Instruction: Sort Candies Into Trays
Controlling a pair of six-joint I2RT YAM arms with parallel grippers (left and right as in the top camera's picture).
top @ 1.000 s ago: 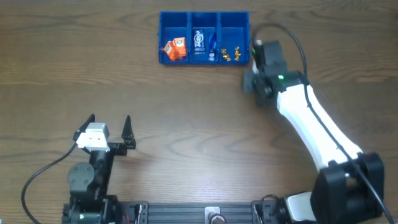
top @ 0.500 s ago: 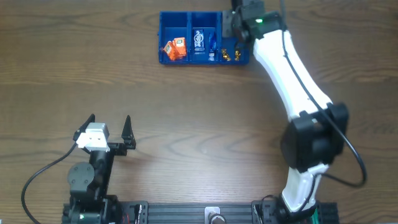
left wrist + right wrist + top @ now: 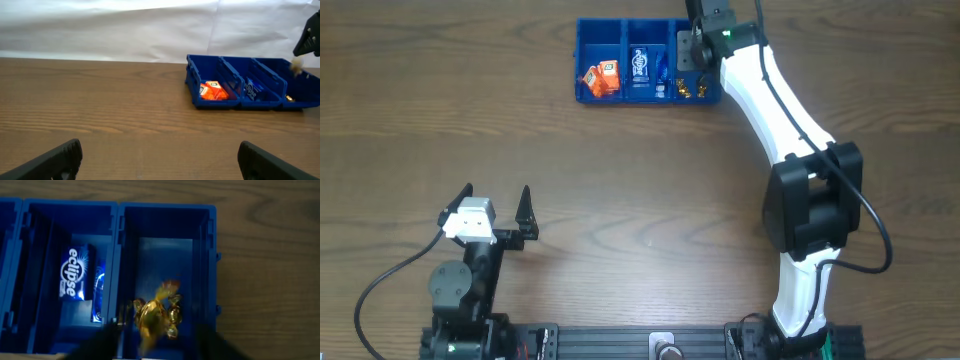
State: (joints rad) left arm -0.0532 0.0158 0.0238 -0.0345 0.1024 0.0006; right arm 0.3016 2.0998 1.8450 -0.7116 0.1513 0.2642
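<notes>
Wooden table (image 3: 620, 200), blue tray (image 3: 610, 21) at twelve o'clock; the right gripper (image 3: 160, 350) hangs over its three o'clock compartment, fingers apart, a gold candy (image 3: 150, 320) loose just below them. Left gripper (image 3: 496, 190) at seven o'clock, fingers spread.

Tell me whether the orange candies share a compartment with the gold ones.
No, the orange candies and gold candies lie in opposite end compartments of the tray.

A blue tray (image 3: 215, 104) sits on the tabletop (image 3: 100, 100), with orange candies (image 3: 212, 91) in one end bin and a blue packet (image 3: 250, 89) in the middle bin. The left end effector (image 3: 160, 159) is spread wide.
</notes>
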